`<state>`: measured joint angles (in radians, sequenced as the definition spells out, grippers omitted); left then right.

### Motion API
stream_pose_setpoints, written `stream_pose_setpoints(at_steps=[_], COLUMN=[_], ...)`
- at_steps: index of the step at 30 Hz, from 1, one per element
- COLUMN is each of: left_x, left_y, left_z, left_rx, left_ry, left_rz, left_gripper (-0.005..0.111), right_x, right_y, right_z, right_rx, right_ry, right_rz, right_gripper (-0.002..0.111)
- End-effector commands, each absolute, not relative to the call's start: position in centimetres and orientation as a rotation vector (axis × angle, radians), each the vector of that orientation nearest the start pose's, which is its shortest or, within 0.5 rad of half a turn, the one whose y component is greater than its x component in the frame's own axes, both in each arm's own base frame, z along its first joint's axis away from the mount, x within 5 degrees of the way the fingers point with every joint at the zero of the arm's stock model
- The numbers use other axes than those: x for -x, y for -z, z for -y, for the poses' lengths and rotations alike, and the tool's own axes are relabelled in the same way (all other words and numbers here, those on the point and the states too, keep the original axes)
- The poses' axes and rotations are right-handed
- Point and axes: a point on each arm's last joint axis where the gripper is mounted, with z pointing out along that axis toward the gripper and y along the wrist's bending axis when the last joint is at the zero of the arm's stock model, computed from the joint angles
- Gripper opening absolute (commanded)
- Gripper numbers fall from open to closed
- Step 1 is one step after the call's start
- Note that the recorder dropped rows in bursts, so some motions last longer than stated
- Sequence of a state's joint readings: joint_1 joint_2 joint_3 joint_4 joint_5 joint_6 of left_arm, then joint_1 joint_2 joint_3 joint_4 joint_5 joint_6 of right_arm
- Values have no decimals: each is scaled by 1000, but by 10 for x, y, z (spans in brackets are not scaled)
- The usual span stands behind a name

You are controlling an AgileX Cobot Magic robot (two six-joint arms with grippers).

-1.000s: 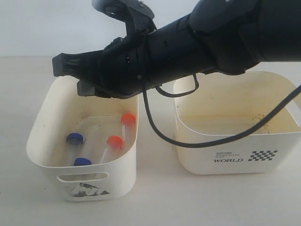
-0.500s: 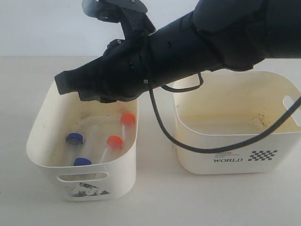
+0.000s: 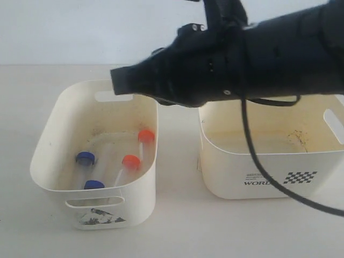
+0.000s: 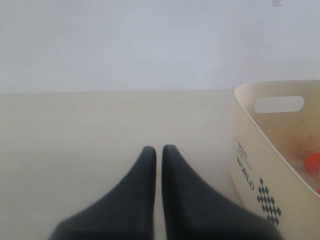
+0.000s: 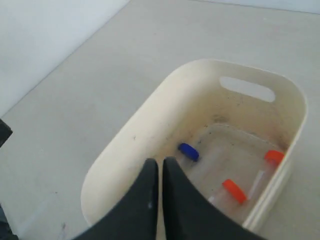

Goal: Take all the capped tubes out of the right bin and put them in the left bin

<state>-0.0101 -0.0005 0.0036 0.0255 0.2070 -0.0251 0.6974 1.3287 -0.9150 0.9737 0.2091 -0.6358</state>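
My right pincer is closed, its two black fingers pressed flat together with nothing between them. It hangs in the air above the left bin, over the far part near the corner that lies toward the right bin, and it touches neither the rim nor anything inside. My right arm reaches in from the right and crosses over the right bin's far rim. Its cable hangs down in front of that bin's printed wall.

The four tubes all lie on the floor of the left bin. The two blue caps are toward the left wall, one nearer the front than the other. The two orange caps are toward the right wall. From my right wrist I look down past my closed fingers into this bin and see one blue cap and both orange ones.

The two bins stand side by side on the table, with a strip of bare table between them.

My left pincer is closed too, fingertips nearly touching, gripping nothing, high over bare table. Beside it stands a cream tub printed WORLD, with a bit of orange inside. I cannot tell which bin that is.
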Motion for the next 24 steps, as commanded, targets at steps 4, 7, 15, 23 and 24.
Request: stream_pose_setpoints(at_steps=[4,7,15,23,24], left_x=[-56,-56,-56,-56,-56], left_y=[-195,-195,-195,-195,-195], left_z=[0,0,0,0,0], left_rx=[8,8,8,8,8], left_ry=[16,16,16,16,16], left_rz=[-1686,-1686,-1686,-1686,-1686], left_gripper=[4,4,4,4,4], right_x=[-184,-176,-148,-94,-89], right_y=[-288,-275,-245,-221,-216], right_z=[-156,-130,-62,-22,-20], right_rx=[440,322,-45,-219,-232], right_ry=[-711,-697,-607,-500,-490], right_rz=[-2033,-2080,-2081,-1867,-1845], right_gripper=[3,3,3,3,3])
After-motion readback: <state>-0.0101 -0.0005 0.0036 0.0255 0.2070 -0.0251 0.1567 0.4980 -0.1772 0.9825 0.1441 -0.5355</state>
